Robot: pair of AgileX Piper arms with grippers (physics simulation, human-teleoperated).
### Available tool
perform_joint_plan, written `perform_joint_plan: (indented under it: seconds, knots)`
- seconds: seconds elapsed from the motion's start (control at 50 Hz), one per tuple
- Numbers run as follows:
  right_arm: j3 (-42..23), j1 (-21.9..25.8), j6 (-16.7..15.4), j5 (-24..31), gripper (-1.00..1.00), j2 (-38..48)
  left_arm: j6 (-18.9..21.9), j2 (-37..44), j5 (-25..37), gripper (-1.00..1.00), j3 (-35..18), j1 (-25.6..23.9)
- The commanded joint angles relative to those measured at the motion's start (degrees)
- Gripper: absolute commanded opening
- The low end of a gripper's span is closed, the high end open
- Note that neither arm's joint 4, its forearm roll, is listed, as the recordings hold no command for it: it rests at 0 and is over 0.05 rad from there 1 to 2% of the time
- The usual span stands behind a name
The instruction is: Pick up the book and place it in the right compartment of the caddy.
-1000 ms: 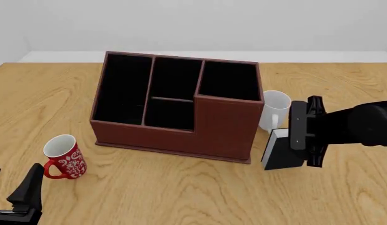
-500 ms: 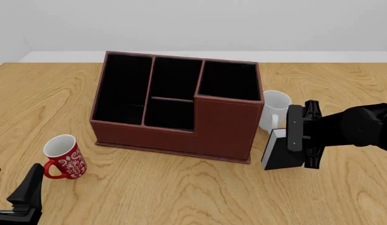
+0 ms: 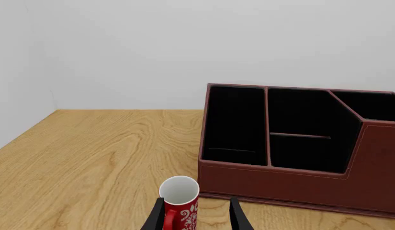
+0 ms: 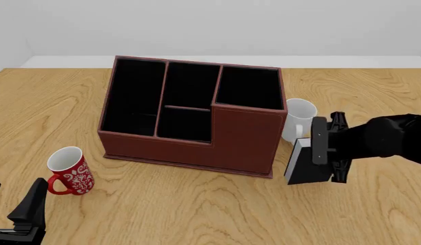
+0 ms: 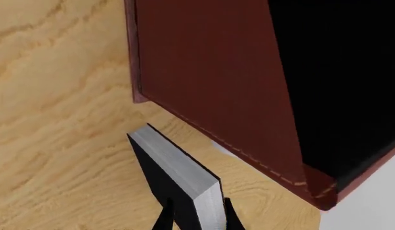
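Note:
The black book [image 4: 304, 164] with white page edges stands upright just right of the reddish-brown caddy [image 4: 190, 115], near its front right corner. My right gripper [image 4: 324, 152] is shut on the book's covers from the right. In the right wrist view the book [image 5: 174, 175] sits between the two fingers [image 5: 164, 218], close to the caddy's tall front wall [image 5: 210, 81]. The right compartment [image 4: 250, 88] is black-lined and holds nothing. My left gripper [image 4: 28, 213] rests open at the near left, with nothing between its fingers.
A white mug [image 4: 299, 118] stands right behind the book, against the caddy's right side. A red patterned mug [image 4: 69, 171] stands front left of the caddy, just ahead of the left gripper's fingers [image 3: 155, 218].
The right arm has lowered and shifted slightly left behind the book. The book stays in nearly the same spot. The left arm has not moved.

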Motion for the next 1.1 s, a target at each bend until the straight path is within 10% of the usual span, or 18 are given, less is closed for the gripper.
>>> perform_joint_plan:
  seconds: [0.02, 0.64, 1.1]
  knots:
    - [-0.2, -0.6, -0.3, -1.7, -1.0, 2.2, 0.0, 0.0, 0.0, 1.0, 0.0, 0.0]
    - [17.0, 10.2, 10.0, 6.2, -1.0, -19.5, 0.0, 0.0, 0.0, 1.0, 0.0, 0.0]
    - [12.8, 12.1, 12.8, 20.6, -1.0, -33.5, 0.0, 0.0, 0.0, 1.0, 0.0, 0.0]
